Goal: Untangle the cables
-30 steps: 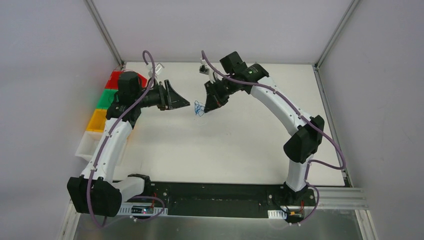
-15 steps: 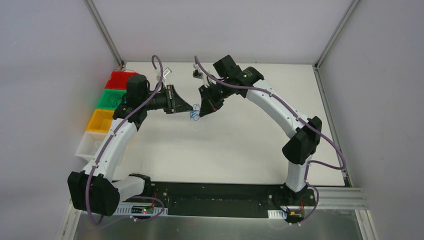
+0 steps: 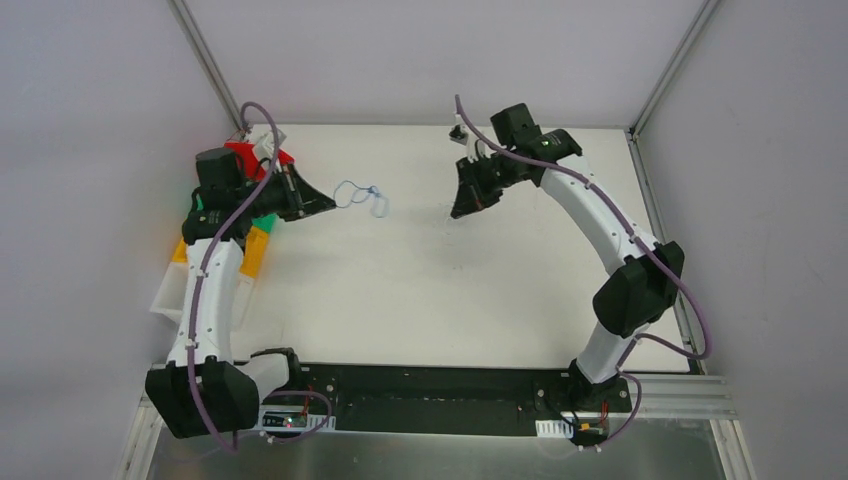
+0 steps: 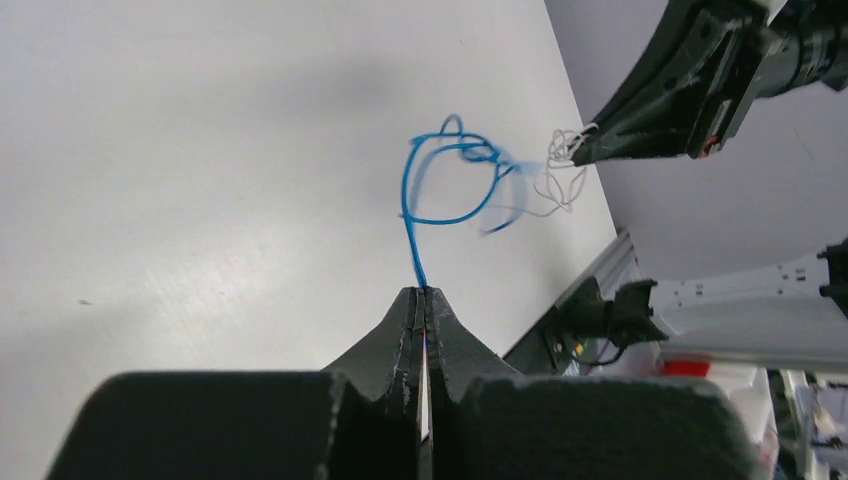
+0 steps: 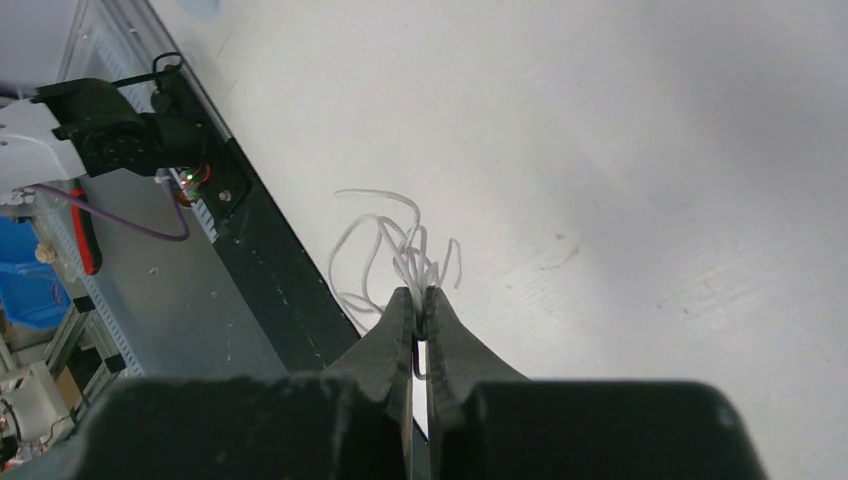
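A thin blue cable (image 4: 440, 180) loops out from the tips of my left gripper (image 4: 422, 292), which is shut on its end. Seen from above, the blue cable (image 3: 360, 195) hangs just right of the left gripper (image 3: 328, 204), at the table's back left. A bunch of thin white cable (image 5: 400, 250) sticks out of my right gripper (image 5: 420, 295), which is shut on it. The right gripper (image 3: 458, 212) is at the back middle-right, apart from the blue loop. In the left wrist view the white cable (image 4: 562, 180) hangs beside the blue one without touching it.
Coloured bins line the table's left edge: red (image 3: 240, 150), green, yellow (image 3: 255, 250) and a white one (image 3: 170, 290), partly hidden by my left arm. The black base rail (image 3: 430, 395) runs along the near edge.
The left gripper shut on the blue cable and drew back left with it. The right gripper swung back to the right with the white cable, so the two cables came apart.
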